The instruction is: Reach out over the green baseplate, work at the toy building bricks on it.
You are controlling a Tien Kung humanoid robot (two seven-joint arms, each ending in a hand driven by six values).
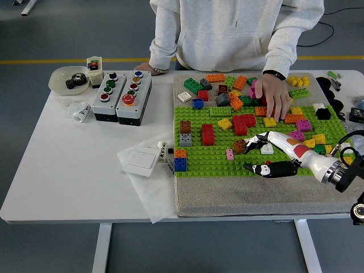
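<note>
The right hand (263, 154) hung above the right of the green baseplate (199, 159), fingers spread wide, empty; the brown brick (239, 147) sat just left of its fingertips.

Studded green baseplate (216, 162) and toy bricks (208, 134) look like glossy plastic; the grey mat (227, 196) beneath looks like rough cloth; the counter (62, 170) is smooth, matt white.
</note>
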